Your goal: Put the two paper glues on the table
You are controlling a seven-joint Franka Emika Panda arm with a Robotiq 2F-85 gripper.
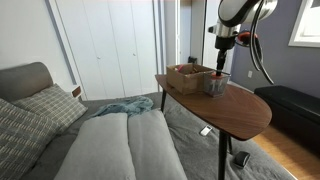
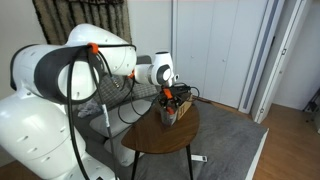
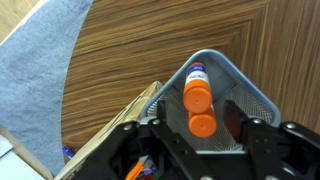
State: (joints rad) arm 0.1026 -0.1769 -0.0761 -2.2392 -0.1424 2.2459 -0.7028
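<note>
Two glues stand upright inside the cup (image 3: 228,100), a grey mesh holder on the table (image 3: 150,40); neither glue is on the bare wood. In the wrist view the cup sits at 4 o'clock from the middle of the picture. The far glue (image 3: 197,92) shows an orange cap with a strip of white body and label above it. The near glue (image 3: 203,124) lies just at 6 o'clock of it, the two caps almost touching, and only its cap can be seen. Both stand against the cup's wall on the 12 o'clock side, and the rest of the cup's floor shows dark.

The fingers (image 3: 247,132) are part open and come in from 6 o'clock. One black pad is at 3 o'clock of the near glue and the other at 9 o'clock, with clear space on both sides. They pinch nothing.

A cardboard box (image 3: 125,115) stands just beside the cup at its 8 o'clock. Grey-blue carpet (image 3: 35,80) shows past the table's curved edge at 9 o'clock.

In both exterior views the arm reaches down over the cup (image 1: 216,84) (image 2: 172,113), the fingers (image 1: 222,62) (image 2: 170,97) at or just above its rim. The box (image 1: 185,75) stands at 9 o'clock of the cup on the oval table (image 1: 245,110). The glues' orange caps can be made out there. A grey sofa (image 1: 110,145) with cushions lies at 8 o'clock of the table.
</note>
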